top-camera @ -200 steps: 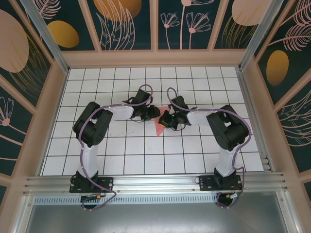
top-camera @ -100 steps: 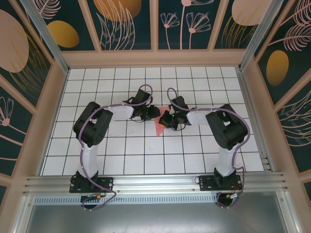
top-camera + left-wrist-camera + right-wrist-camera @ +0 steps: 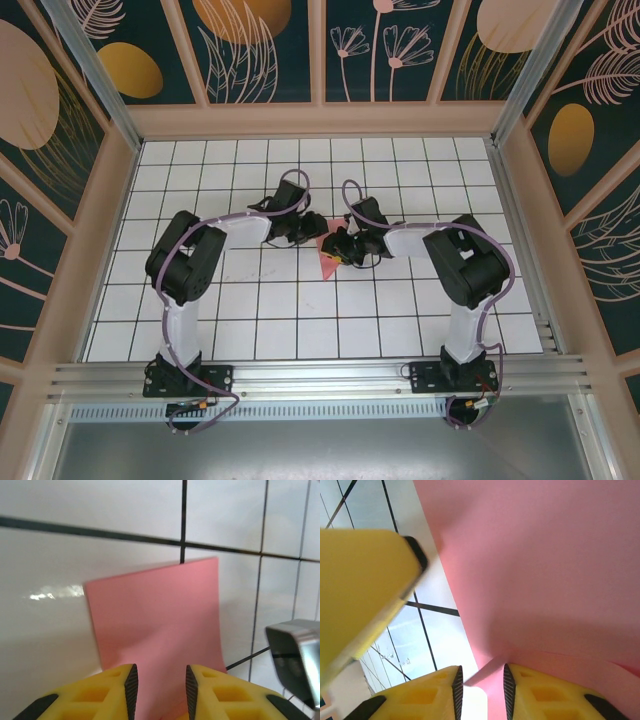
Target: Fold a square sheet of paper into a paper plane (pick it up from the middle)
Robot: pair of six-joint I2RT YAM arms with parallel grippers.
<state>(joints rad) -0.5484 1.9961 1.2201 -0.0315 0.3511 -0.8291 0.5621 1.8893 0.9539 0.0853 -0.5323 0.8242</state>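
Observation:
The salmon-pink sheet of paper [image 3: 327,263] sits mid-table as a small creased pointed shape between my two grippers. In the left wrist view the paper [image 3: 155,615] curves up off the white tiles and runs down between the yellow fingers of my left gripper [image 3: 160,682], whose jaws stand apart. In the right wrist view the paper [image 3: 545,565] covers the upper right, with a folded edge dipping into the gap of my right gripper [image 3: 480,682], also open. From above, the left gripper [image 3: 320,231] and right gripper [image 3: 336,250] nearly meet over the sheet.
A yellow finger of the left gripper [image 3: 365,590] crosses the right wrist view close by. The right gripper's grey body [image 3: 295,652] shows at the left wrist view's right edge. Wooden walls [image 3: 320,120] enclose the tiled table [image 3: 420,320].
The left arm has swung, its elbow shifting left and its wrist moving slightly away from me. The right arm and the paper have hardly moved.

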